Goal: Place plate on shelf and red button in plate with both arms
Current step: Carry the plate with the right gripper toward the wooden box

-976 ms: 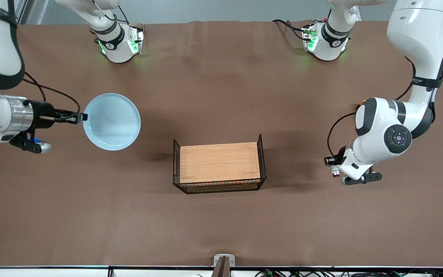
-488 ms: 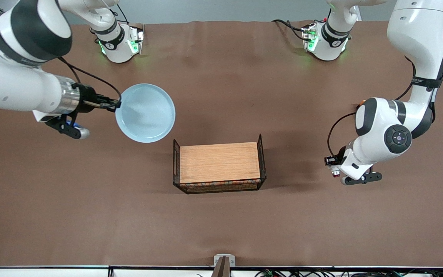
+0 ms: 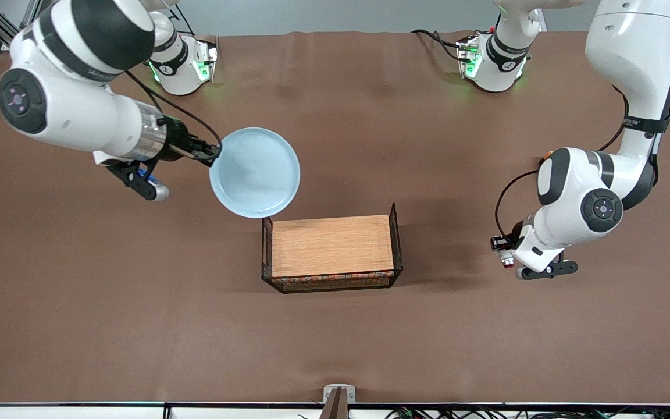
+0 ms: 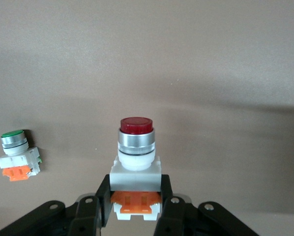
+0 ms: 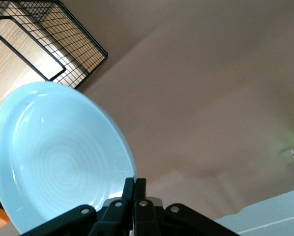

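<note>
We see the right arm reaching out from its base in a long, nearly level stretch, its forearm angled toward the wooden tray [image 3: 332, 247] at the middle of the desk [image 3: 335, 337]. The right end effector [image 3: 210, 155] is clamped tight on the rim of the plate [image 3: 255, 172], which it carries in the air over the desk, the plate's edge overlapping the tray's corner on the right arm's end. In the right wrist view the plate [image 5: 58, 157] is pinched at its edge between the closed fingers [image 5: 129, 194], with the tray's wire side [image 5: 63, 44] in sight past it. The left arm is folded sharply at the elbow, its wrist turned down over the desk, well apart from the tray toward the left arm's end. The left end effector [image 4: 135, 204] grips the white body of the red button [image 4: 135, 157], cap pointing away from the wrist. A green button [image 4: 17, 155] lies on the desk near it.
</note>
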`<state>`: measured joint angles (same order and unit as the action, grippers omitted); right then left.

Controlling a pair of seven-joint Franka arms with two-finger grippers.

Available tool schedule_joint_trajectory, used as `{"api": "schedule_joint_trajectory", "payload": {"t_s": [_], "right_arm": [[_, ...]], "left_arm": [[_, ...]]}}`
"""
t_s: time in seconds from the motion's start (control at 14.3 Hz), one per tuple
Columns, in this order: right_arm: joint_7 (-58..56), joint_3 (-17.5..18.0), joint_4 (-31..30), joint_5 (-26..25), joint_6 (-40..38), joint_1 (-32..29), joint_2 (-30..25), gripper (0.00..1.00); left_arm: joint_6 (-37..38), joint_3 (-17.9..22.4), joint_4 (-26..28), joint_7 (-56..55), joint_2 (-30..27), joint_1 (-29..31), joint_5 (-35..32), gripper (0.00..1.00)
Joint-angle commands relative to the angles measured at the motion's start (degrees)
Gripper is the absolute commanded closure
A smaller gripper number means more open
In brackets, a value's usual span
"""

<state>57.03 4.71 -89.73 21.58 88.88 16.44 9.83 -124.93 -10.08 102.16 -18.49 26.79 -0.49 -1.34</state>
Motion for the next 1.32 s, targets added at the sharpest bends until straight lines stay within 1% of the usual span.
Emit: {"api": "schedule_joint_trajectory", "payload": {"t_s": [0.0, 0.21, 0.42, 0.49, 0.63, 0.98, 1.12, 1.26], "right_arm": [[7.81, -0.58, 0.7, 0.75, 0.59, 2.8, -0.25, 1.0], [12.39, -0.58, 0.79, 1.01, 1.29, 2.99, -0.25, 1.0], [13.37, -0.85, 0.79, 1.01, 1.65, 2.73, 0.18, 1.0], [13.54, -0.85, 0.61, 1.1, 2.6, 2.64, 0.27, 1.0], [18.01, -0.85, 0.26, 0.57, 5.59, 2.99, 0.36, 1.0], [24.95, -0.85, -0.79, 0.31, 8.76, 4.66, 0.8, 0.99], [31.0, -0.85, -0.97, -1.0, 9.2, 5.01, 0.71, 0.98], [38.47, -0.76, -1.15, -5.03, 8.68, 6.23, 0.54, 0.98]], "left_arm": [[1.0, 0.15, -0.82, -1.37, 0.02, -0.39, -0.51, 0.72], [1.0, 0.15, -0.82, -1.37, 0.11, -0.39, -0.51, 0.72], [1.0, 0.23, -0.82, -1.29, 0.11, -0.39, -0.51, 0.72], [1.0, 0.15, -0.82, -1.29, 0.11, -0.39, -0.51, 0.72], [1.0, 0.23, -0.82, -1.29, 0.11, -0.39, -0.51, 0.72], [1.09, 0.15, -0.82, -1.2, -0.24, -0.13, -0.59, 0.72], [1.09, 0.23, -0.91, -1.29, 0.02, -0.3, -0.68, 0.72], [1.09, 0.23, -0.82, -1.29, 0.11, -0.21, -0.95, 0.72]]}}
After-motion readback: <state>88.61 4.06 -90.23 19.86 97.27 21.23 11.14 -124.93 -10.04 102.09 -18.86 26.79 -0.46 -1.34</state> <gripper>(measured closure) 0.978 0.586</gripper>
